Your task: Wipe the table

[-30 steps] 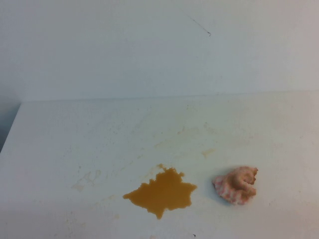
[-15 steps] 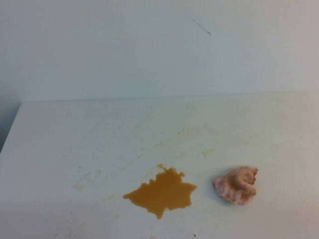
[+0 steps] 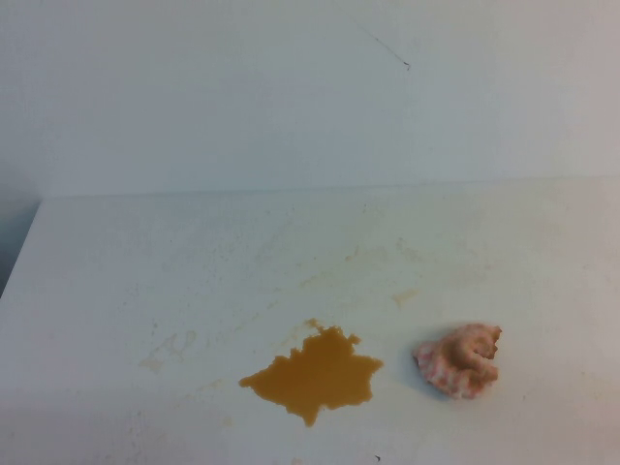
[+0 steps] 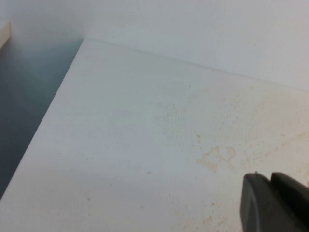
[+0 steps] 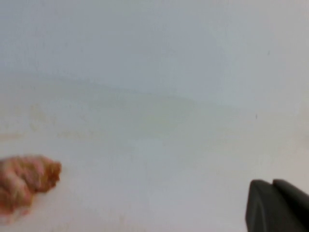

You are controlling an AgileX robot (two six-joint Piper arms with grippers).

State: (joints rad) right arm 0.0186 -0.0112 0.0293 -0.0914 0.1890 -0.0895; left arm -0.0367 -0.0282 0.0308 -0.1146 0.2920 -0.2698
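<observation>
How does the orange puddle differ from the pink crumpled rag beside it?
The puddle lies flat, liquid, orange-brown; the rag is a bunched, raised lump, pink and white. The puddle spreads wider than the rag. Both rest on the table, apart. The left gripper hangs over the table's left part, the right gripper near the rag, touching neither.

White table (image 3: 116, 271) bears orange spill (image 3: 315, 376) beside crumpled pink cloth (image 3: 459, 360).

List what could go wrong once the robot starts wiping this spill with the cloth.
The crumpled cloth is small beside the brown spill, so one pass may smear it. The right gripper, shut near the cloth, could push it away unless it opens. The left gripper, shut over the left of the table, looks too far to help.
</observation>
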